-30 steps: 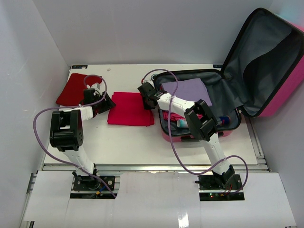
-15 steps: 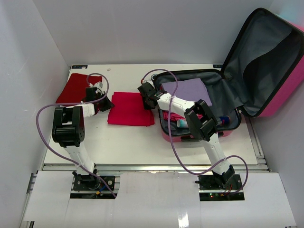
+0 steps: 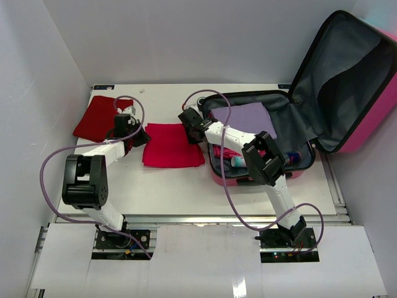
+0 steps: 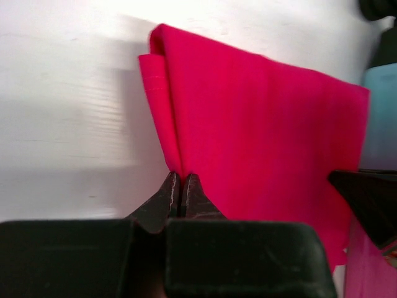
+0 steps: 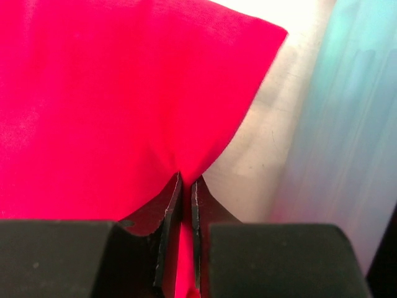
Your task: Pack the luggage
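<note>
Top external view: left gripper (image 3: 139, 137) and right gripper (image 3: 190, 126) pinch opposite edges of the pink cloth (image 3: 172, 146); luggage (image 3: 363, 121) stands open.

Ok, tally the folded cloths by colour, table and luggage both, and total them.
dark red cloth: 1
bright red cloth: 1
purple cloth, in the luggage: 1
Total: 3
Another red bit lower in the luggage is too hidden to count.

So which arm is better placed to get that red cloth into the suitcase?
Probably the right one: the right end effector pinches the red cloth at the edge beside the suitcase, while the left end effector grips the far edge.
</note>
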Available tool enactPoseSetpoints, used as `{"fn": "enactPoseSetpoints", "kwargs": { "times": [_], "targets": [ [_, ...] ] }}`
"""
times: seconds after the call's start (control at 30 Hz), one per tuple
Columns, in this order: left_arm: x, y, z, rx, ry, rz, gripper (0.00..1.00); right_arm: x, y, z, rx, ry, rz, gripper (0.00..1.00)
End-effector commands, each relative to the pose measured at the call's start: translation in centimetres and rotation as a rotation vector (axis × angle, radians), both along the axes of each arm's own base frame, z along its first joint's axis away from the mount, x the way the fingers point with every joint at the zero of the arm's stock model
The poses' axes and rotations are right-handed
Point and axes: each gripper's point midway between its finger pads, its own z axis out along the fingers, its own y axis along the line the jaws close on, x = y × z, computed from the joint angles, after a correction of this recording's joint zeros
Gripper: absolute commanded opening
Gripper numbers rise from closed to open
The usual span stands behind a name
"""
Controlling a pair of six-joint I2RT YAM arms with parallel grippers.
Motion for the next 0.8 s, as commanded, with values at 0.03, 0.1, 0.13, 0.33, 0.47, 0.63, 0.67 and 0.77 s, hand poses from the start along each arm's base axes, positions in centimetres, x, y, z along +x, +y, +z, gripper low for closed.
{"fn": "enactPoseSetpoints", "kwargs": {
  "times": [0.03,0.1,0.13,0.33,0.47,0.63,0.67,0.77],
  "targets": [
    [-0.1,-0.8,2.8,0.07,-0.075,0.05,0.0,0.3,-1.5,6.9,-0.058,-0.141,-0.007,0.08],
    [-0.3,-0.7,2.7,0.076,-0.068,0.063,0.0,0.1,-1.4,7.3,-0.058,-0.148,-0.001,0.08],
    [-0.7,-0.6,2.3,0.079,-0.05,0.066,0.0,0.0,-1.3,7.4,-0.059,-0.152,0.002,0.08],
    [-0.9,-0.4,2.5,0.096,-0.053,0.087,0.0,-0.2,-1.9,8.9,-0.071,-0.189,-0.017,0.08],
    [-1.0,0.3,2.8,0.12,-0.062,0.118,0.0,-0.3,-2.1,9.3,-0.076,-0.199,-0.022,0.08],
    [-1.2,0.1,3.8,0.112,-0.085,0.125,0.0,-0.6,-1.5,10.5,-0.08,-0.234,0.002,0.08],
    [-1.3,-0.1,4.2,0.11,-0.094,0.125,0.0,-0.7,-1.4,11.0,-0.081,-0.245,0.006,0.08],
    [-1.7,-0.2,5.0,0.119,-0.114,0.145,0.0,-0.9,-1.2,12.4,-0.074,-0.277,0.01,0.08]
  ]
}}
